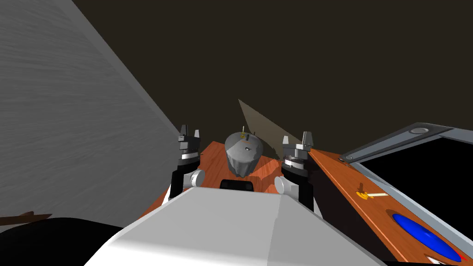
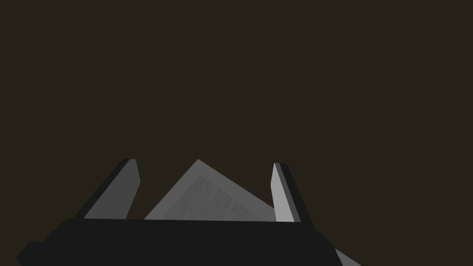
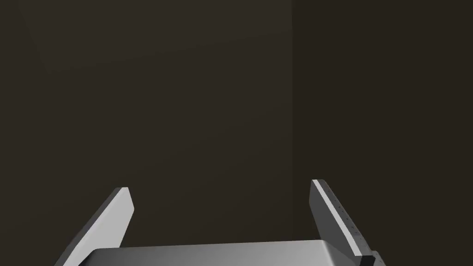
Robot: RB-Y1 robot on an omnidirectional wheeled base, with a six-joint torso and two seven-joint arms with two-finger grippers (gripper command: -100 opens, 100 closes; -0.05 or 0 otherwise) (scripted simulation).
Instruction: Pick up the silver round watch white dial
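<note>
A reddish-brown wooden floor (image 1: 270, 173) lies just ahead of me. On it sits a grey rounded lump (image 1: 243, 154) with a small pale mark on its upper face, too small to identify. My left gripper (image 1: 190, 131) is raised at the lump's left, and my right gripper (image 1: 306, 138) is raised at its right, both apart from it. In the left wrist view the left gripper (image 2: 205, 184) stands open with nothing between its fingers. My right gripper (image 3: 221, 203) is likewise open and holds nothing.
A second wooden surface (image 1: 351, 184) runs along the right, carrying a small yellow holder with a white stick (image 1: 369, 195) and a blue dish (image 1: 425, 235). Beyond it is a grey frame (image 1: 397, 136) around a black area. A grey wall (image 1: 69, 115) rises on the left.
</note>
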